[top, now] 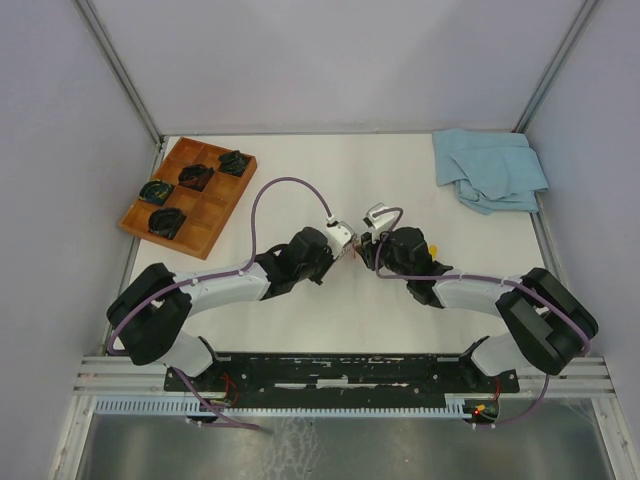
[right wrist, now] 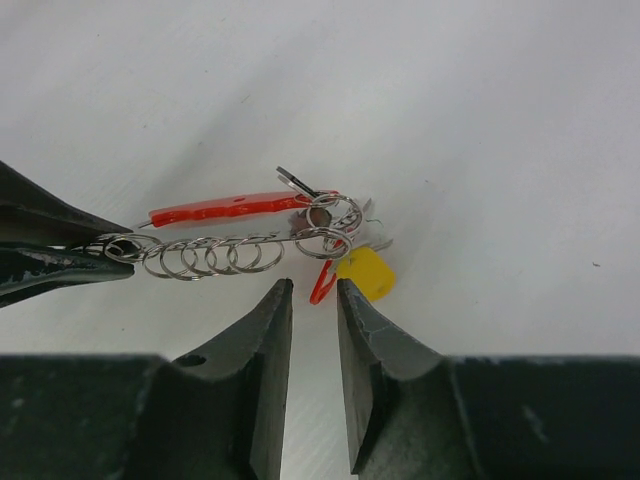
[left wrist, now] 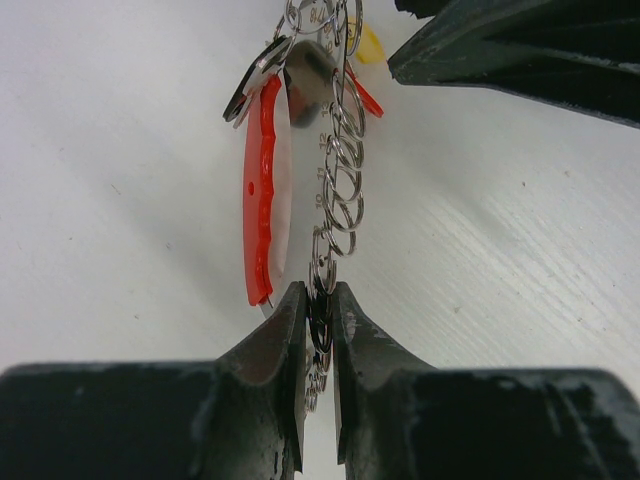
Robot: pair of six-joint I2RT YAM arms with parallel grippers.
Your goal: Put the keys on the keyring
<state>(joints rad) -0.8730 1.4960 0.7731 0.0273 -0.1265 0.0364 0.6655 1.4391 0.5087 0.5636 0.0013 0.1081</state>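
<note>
The keyring (right wrist: 322,242) is held up above the white table, joined to a silver chain of small rings (right wrist: 210,255) and a curved red strap (right wrist: 225,208). A yellow-headed key (right wrist: 366,272) lies at the ring, with silver key parts (right wrist: 378,241) half hidden behind it. My left gripper (left wrist: 320,300) is shut on the far end of the chain (left wrist: 340,190) and holds it taut beside the strap (left wrist: 262,190). My right gripper (right wrist: 315,290) is open a little and empty, its tips just short of the ring and the yellow head. The two grippers meet at mid-table, left (top: 347,250) and right (top: 368,245).
A wooden compartment tray (top: 205,230) with several black coiled items (top: 195,177) stands at the back left. A crumpled blue cloth (top: 490,170) lies at the back right. Grey walls close in the table on three sides.
</note>
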